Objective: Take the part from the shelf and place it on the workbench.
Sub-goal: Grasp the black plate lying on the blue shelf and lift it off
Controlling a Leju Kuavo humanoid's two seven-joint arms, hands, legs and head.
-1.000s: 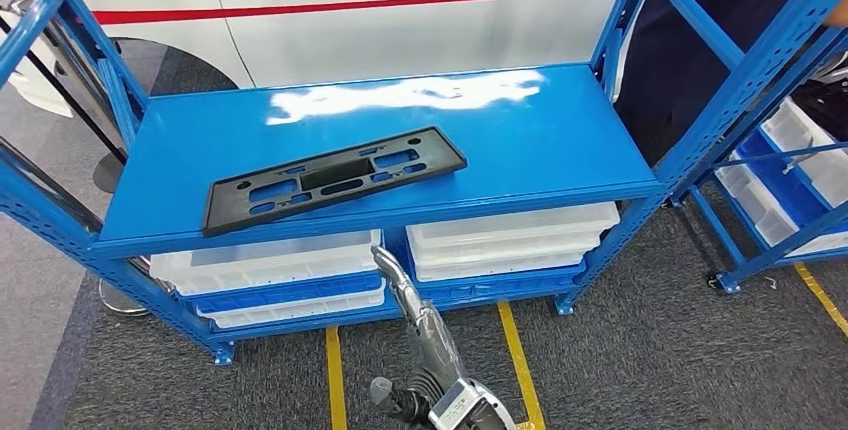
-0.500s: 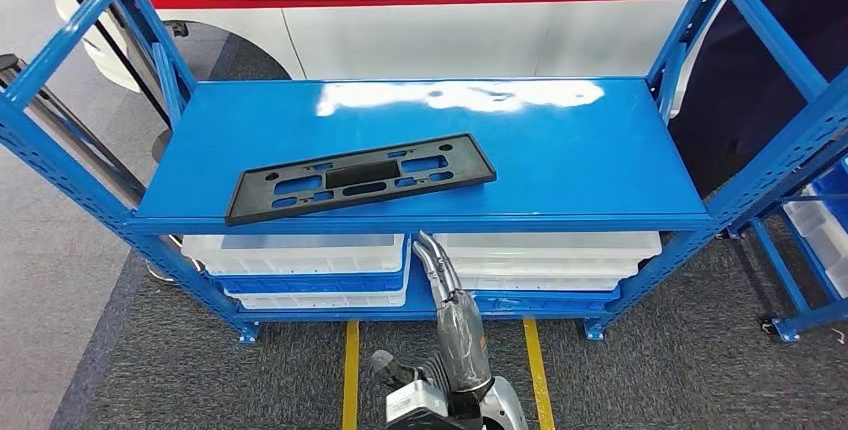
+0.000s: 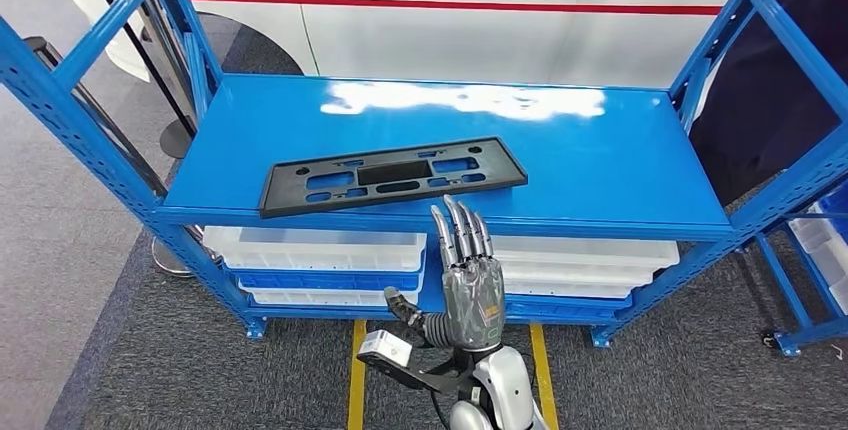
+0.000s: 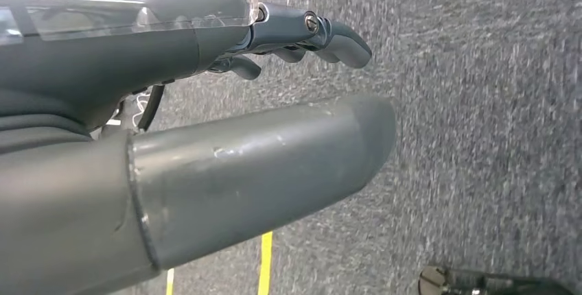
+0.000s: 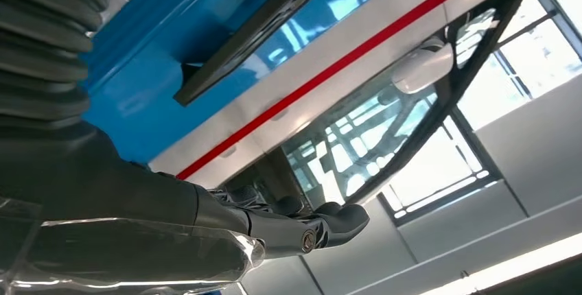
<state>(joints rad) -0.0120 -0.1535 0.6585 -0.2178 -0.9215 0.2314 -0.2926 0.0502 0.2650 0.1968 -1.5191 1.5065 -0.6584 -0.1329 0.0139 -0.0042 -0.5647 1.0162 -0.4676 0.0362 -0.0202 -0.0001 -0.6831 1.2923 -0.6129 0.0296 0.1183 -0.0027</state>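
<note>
Nearest to me, the right hand (image 3: 468, 285) stands raised in front of the shelf (image 3: 600, 165), fingers straight up and close together, thumb out to the side, holding nothing; its fingertips reach about level with the shelf's front edge. The left hand (image 4: 206, 144) hangs low over the carpet, its fingers slightly curled and apart, also holding nothing.

The part (image 3: 392, 174), a flat black plastic frame with cut-outs, lies flat near the front edge of the top board, toward the left end and a little askew to that edge. No hand touches it. So, as I judge it, the task has barely begun: the reach, the grasp, the lift and the carry to the workbench are all left to do, and no workbench is in sight from here.

The board is glossy blue metal and catches a bright glare along its back edge. Below it sit white trays (image 3: 315, 250) in 2 stacks. The floor is grey carpet with yellow lines (image 3: 356, 375). Behind the shelf stands a white car (image 3: 480, 10) with a red stripe, and a person in dark clothes (image 3: 770, 100) stands at the right end.
</note>
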